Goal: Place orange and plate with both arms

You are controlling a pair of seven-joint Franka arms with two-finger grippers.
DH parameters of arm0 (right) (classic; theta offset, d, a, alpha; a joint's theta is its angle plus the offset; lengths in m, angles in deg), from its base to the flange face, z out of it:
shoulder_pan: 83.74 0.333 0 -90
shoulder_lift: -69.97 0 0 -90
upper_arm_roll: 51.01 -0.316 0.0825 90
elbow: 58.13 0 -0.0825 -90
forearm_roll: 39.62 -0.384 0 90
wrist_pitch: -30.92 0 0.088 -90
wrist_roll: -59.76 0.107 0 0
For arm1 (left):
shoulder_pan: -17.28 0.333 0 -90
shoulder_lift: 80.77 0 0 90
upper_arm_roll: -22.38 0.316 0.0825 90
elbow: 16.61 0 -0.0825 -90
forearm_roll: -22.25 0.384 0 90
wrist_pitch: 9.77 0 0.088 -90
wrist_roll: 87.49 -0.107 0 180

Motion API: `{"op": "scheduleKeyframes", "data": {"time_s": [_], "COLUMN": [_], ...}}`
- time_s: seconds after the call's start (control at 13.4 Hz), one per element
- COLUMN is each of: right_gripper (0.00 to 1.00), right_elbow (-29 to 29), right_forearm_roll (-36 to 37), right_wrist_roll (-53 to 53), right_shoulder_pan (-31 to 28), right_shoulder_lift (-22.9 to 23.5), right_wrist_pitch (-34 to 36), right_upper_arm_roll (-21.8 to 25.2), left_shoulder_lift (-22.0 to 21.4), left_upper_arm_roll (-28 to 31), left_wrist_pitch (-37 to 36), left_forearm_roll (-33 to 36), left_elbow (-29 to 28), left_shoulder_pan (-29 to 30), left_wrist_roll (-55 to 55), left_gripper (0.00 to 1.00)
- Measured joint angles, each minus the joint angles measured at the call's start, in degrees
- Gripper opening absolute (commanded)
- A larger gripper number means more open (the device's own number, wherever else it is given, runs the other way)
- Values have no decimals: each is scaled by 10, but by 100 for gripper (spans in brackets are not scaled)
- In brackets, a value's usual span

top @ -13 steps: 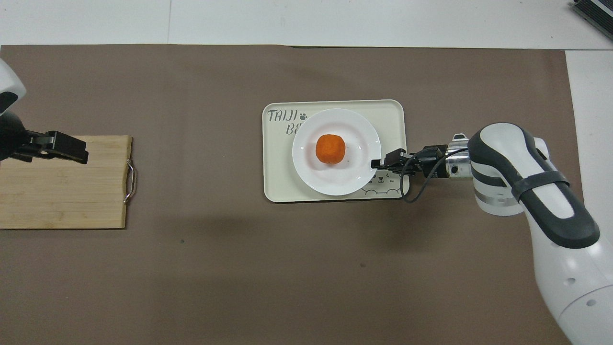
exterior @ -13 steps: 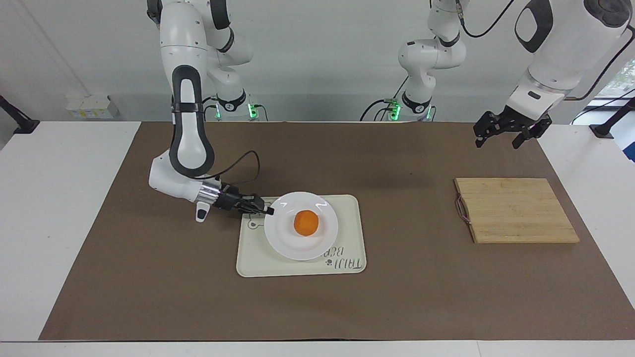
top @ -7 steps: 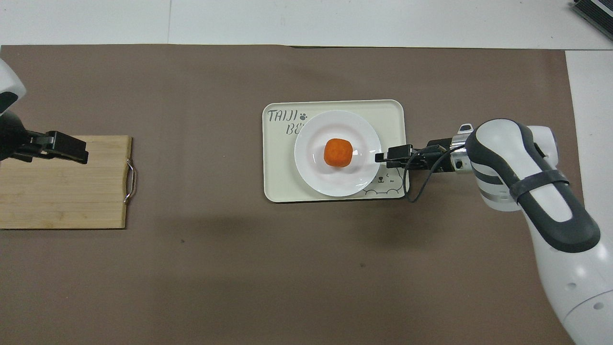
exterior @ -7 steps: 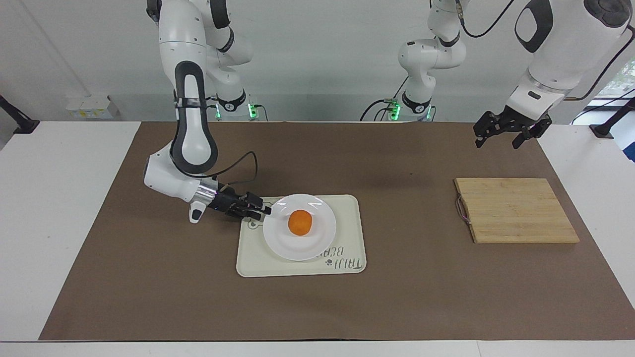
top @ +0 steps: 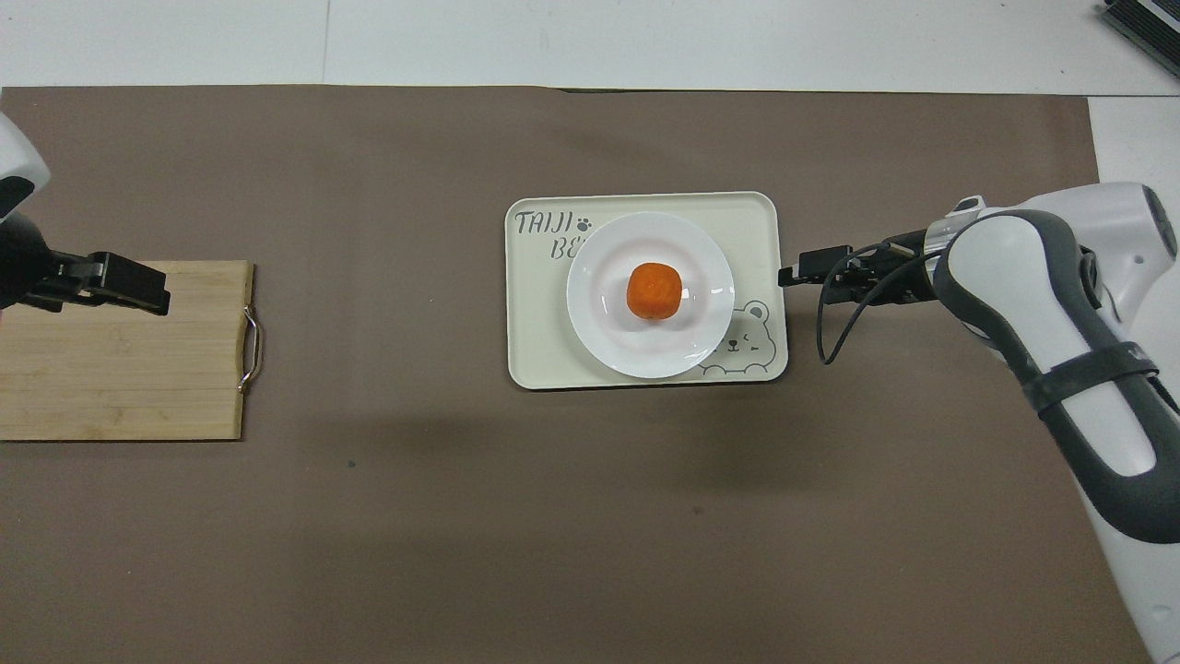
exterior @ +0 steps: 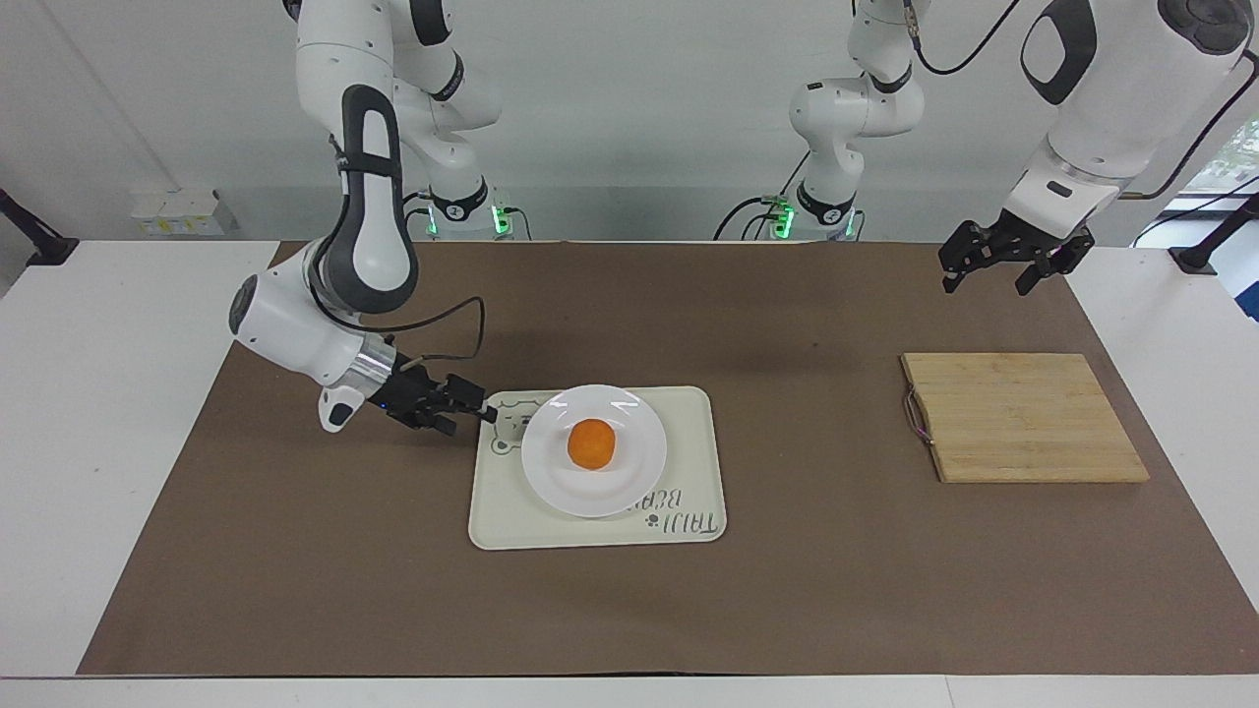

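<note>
Orange [exterior: 591, 443] sat on plate [exterior: 639, 472], plate on tray [exterior: 689, 526] mid-worktop. Right end effector [exterior: 476, 410] spread wide, empty, beside tray. Left end effector [exterior: 1003, 265] wide, empty, waited over cutting board [exterior: 1023, 418].

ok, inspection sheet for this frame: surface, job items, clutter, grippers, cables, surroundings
Surface: brown mat over a white table.
Job's things: orange sits on the plate; plate rests on the cream tray with the bear drawing.
Clutter: wooden cutting board toward the left arm's end, nothing on it.
Grippers: right gripper low at the tray's edge, apart from the plate, holding nothing. Left gripper open, empty, raised near the cutting board; that arm waits.
Cables: black cable loops off the right arm's wrist, above the mat.
Surroundings: two smaller white arms with green lights at the table's robot end; white wall.
</note>
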Motion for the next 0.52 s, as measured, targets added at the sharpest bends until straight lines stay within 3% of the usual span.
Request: {"op": "scheduleKeyframes", "data": {"time_s": [0.3,0.52], "right_gripper": [100,100], "right_elbow": [-10,-33], "right_forearm_roll": [176,246], "right_wrist_roll": [165,190], "right_shoulder_pan": [8,6], "right_shoulder_lift": [-70,-102], "right_wrist_pitch": [33,104], "right_upper_arm_roll": [-8,-6], "left_shoulder_lift": [0,0], "left_upper_arm_roll": [0,0], "left_wrist_pitch": [0,0], "left_forearm_roll": [0,0], "left_elbow": [0,0], "left_shoulder_pan": [0,0], "left_wrist_roll": [0,0], "left_gripper": [100,100]}}
